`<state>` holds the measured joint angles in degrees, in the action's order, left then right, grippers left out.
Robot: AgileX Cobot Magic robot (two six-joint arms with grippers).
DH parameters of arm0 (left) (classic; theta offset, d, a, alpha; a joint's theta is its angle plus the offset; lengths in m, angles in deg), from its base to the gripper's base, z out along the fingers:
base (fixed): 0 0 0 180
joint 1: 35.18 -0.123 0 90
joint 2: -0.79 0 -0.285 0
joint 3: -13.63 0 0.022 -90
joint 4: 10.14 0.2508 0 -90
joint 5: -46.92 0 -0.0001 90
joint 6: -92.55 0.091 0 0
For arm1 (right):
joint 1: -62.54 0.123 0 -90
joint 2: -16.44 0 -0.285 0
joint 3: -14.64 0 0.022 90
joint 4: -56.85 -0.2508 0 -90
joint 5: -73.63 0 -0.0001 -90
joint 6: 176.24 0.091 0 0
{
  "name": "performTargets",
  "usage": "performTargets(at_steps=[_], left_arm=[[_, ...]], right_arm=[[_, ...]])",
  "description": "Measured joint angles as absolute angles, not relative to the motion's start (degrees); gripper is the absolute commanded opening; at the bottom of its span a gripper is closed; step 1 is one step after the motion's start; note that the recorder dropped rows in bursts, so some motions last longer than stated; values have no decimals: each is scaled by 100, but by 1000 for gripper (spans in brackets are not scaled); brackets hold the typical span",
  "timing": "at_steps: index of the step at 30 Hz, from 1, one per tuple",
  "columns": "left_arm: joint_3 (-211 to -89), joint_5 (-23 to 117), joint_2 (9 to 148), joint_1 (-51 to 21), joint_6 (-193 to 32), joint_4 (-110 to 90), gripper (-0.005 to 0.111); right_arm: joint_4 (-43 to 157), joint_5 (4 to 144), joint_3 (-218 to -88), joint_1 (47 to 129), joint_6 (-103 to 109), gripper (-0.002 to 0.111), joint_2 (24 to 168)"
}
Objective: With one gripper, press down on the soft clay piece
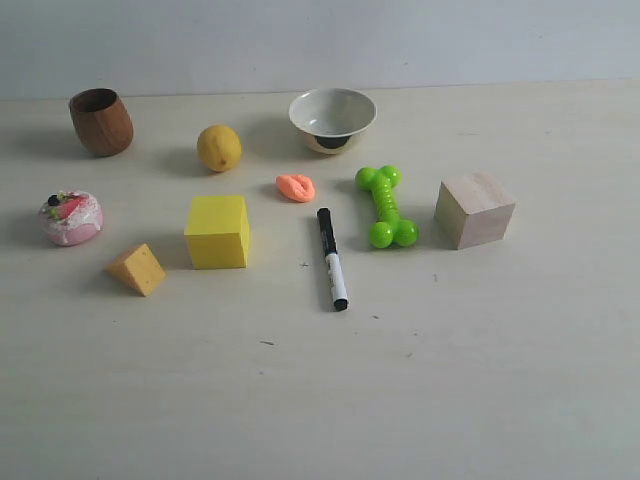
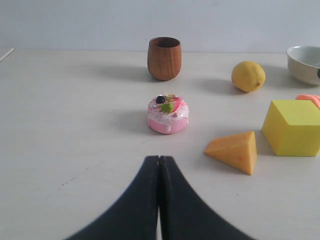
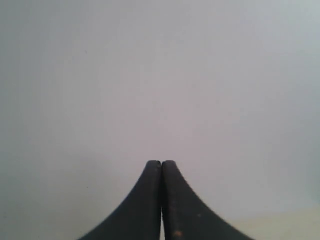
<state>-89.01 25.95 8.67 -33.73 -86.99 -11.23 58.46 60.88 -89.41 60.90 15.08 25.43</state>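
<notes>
The soft clay piece, a small salmon-orange folded lump, lies on the table between the lemon and the green bone toy. In the left wrist view only its edge peeks out behind the yellow cube. No arm shows in the exterior view. My left gripper is shut with nothing in it, held above the table, pointing toward the pink frosted toy and well away from the clay. My right gripper is shut and empty too, facing a plain grey wall; the clay is out of its view.
Around the clay stand a lemon, a white bowl, a yellow cube, a black marker and a green bone toy. Farther off are a wooden cup, a pink frosted toy, a tan-orange wedge and a wooden block.
</notes>
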Motion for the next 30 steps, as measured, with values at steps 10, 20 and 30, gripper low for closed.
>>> performTargets(at_steps=[10,20,30], left_arm=[[-8901,2595,867,-3373,-8699,-1123,0],[-8901,2595,867,-3373,-8699,-1123,0],[-8901,2595,867,-3373,-8699,-1123,0]], right_arm=[[5998,6908,-9994,6090,1556,0,2837],[6034,7745,-11044,6090,1215,0,3867],[5966,8303,-12051,6090,541,0,5197]])
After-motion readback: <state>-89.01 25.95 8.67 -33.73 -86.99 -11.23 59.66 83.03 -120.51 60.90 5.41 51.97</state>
